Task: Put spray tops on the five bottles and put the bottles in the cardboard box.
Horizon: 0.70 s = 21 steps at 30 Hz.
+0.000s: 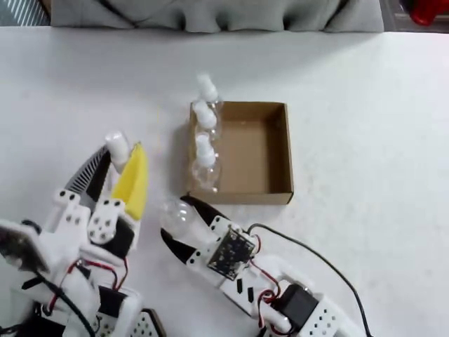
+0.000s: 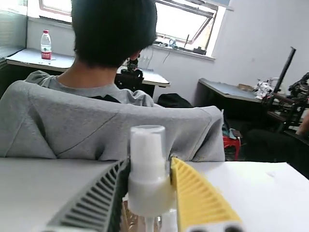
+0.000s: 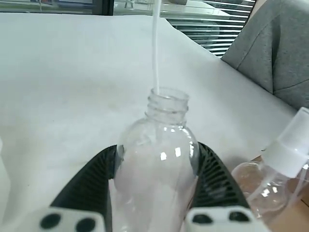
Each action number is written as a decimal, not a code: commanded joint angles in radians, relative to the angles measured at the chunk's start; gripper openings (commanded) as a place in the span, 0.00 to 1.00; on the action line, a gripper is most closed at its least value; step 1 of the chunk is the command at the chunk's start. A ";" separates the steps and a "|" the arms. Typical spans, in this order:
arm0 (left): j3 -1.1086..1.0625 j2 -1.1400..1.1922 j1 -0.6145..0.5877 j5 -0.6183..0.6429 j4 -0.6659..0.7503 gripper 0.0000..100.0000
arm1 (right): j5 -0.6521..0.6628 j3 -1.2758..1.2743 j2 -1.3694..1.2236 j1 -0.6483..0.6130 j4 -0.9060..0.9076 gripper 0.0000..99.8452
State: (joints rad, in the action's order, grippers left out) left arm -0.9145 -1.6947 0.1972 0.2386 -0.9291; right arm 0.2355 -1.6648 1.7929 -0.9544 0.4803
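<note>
steadying an uncapped bottle (image 3: 159,145) | right gripper (image 1: 179,223) fingers clenched on its body, neck left free; left gripper (image 1: 121,158) fingers grasping a spray top (image 2: 147,164), its tube (image 3: 155,48) meeting the neck, likely for capping | three capped bottles (image 1: 205,151) in the cardboard box (image 1: 280,151)

**High view:** fixed overhead, facing almost straight down on the counter (image 1: 365,105). It stands far enough off to take in the cardboard box (image 1: 287,151) at centre and both arms at the near edge.

**Left wrist view:** mounted close behind the left gripper (image 2: 148,164), facing nearly level along its fingers and across the counter toward the windows (image 2: 183,19).

**Right wrist view:** mounted close behind the right gripper (image 3: 157,150), angled slightly down along the counter.

**Overlap:** the high and left wrist views share the spray top (image 2: 147,145) held in the left gripper. The high and right wrist views share the bottle (image 3: 157,159) held in the right gripper and a capped bottle (image 3: 270,179) in the box.
</note>
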 commanded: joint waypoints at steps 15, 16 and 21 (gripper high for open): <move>-0.166 -0.073 0.114 0.009 0.029 0.02 | -0.011 -0.008 0.010 -0.002 -0.018 0.02; -0.166 -0.073 0.114 0.009 0.029 0.02 | -0.011 -0.008 0.010 -0.002 -0.018 0.02; -0.166 -0.073 0.107 0.011 0.021 0.02 | -0.011 -0.008 0.010 -0.002 -0.018 0.02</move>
State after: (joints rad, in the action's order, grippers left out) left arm -1.0863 -1.7622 0.3000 0.2386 -0.9413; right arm 0.2355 -1.6648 1.7929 -0.9559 0.4803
